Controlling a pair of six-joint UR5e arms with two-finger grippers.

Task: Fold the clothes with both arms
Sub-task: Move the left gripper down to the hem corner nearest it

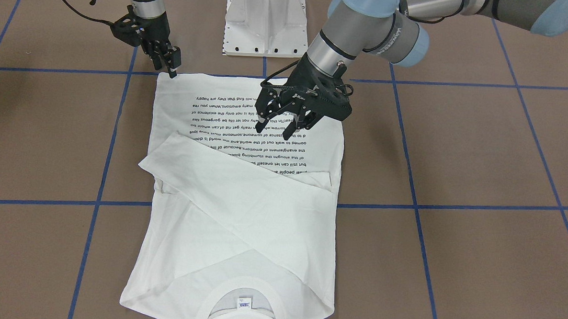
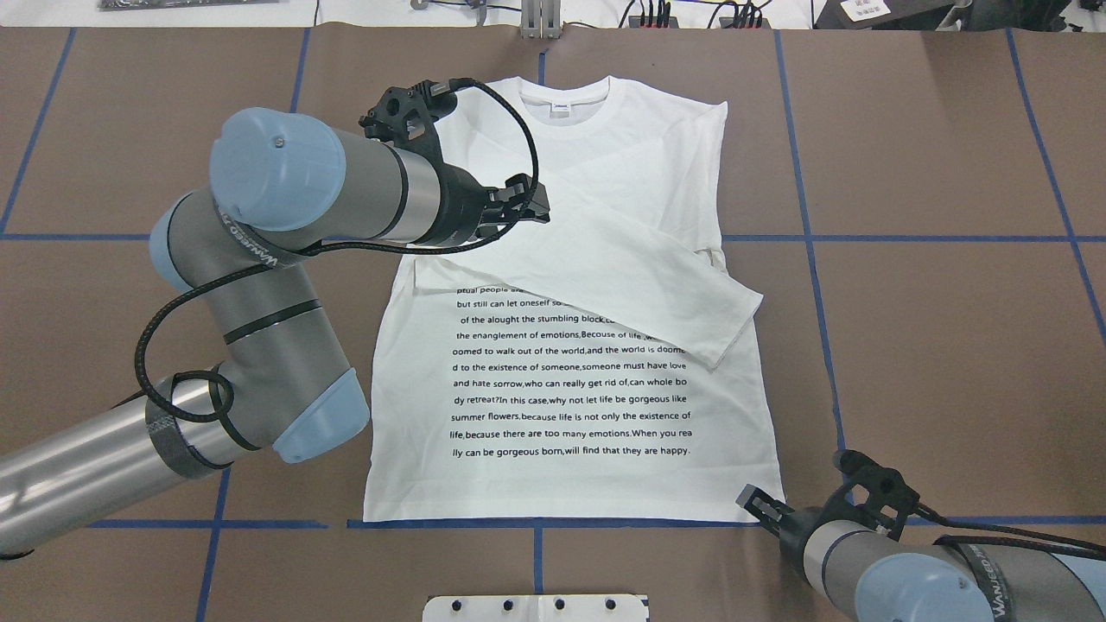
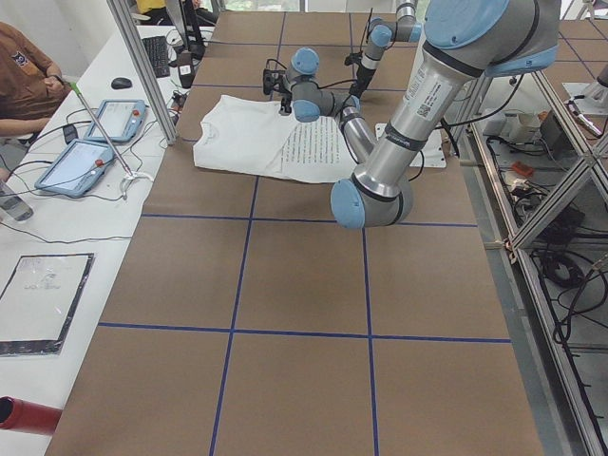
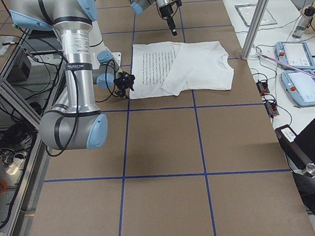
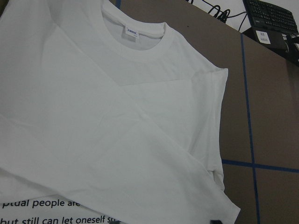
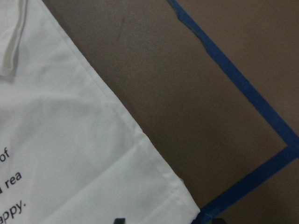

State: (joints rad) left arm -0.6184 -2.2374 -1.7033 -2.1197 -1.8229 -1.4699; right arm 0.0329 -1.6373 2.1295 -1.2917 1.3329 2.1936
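The white long-sleeved T-shirt (image 1: 243, 225) lies flat on the brown table, text side up, collar (image 2: 566, 108) away from the robot. Both sleeves are folded across the chest, one (image 2: 657, 294) lying diagonally over the first text lines. My left gripper (image 1: 275, 129) hovers open and empty above the printed area; in the overhead view it (image 2: 518, 207) is over the shirt's left chest. My right gripper (image 1: 172, 69) is low at the hem corner (image 6: 187, 205) on the robot's right. Its dark fingertips (image 6: 119, 220) stand apart on either side of that corner, open.
The white pedestal base (image 1: 266, 24) stands just behind the hem. Blue tape lines (image 1: 454, 205) grid the tabletop. A side table with tablets (image 3: 95, 142) and a seated operator lies beyond the collar end. My left arm's elbow (image 2: 259, 259) lies over the table beside the shirt.
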